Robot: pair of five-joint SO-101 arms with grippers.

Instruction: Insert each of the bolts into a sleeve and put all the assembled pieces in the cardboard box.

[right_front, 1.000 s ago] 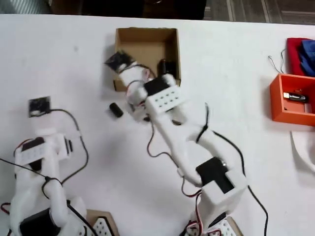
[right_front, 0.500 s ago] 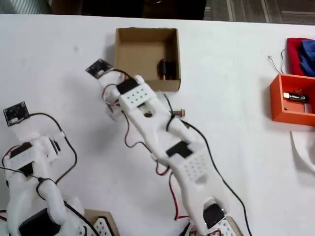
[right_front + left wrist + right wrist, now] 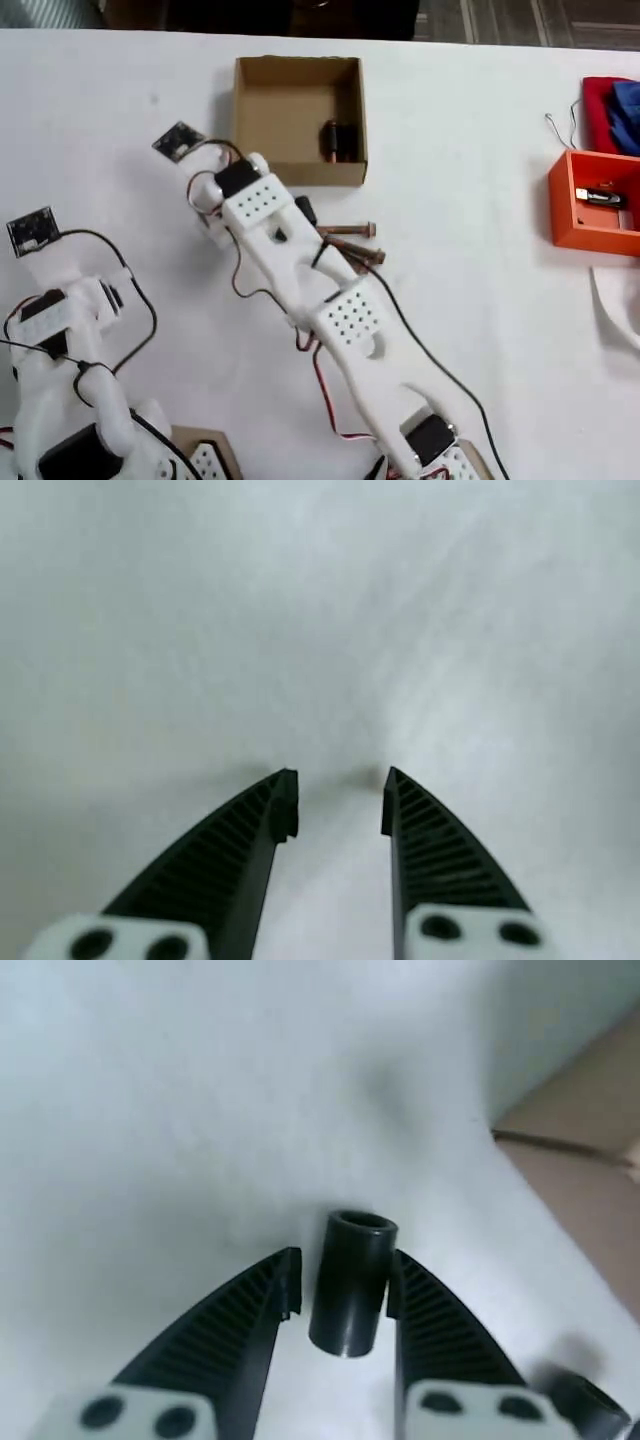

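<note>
Outside, three bolts (image 3: 347,230) and two sleeves (image 3: 350,1285).

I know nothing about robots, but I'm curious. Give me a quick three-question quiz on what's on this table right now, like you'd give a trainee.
1. How many loose bolts can you see lying on the table?
2. True or false: the left hand is holding a bolt.
3. What sits between the fingers of the right hand?
A. a black sleeve
B. a bolt
C. nothing

Key: 1. three; 2. false, it is open over bare table; 3. A
</note>
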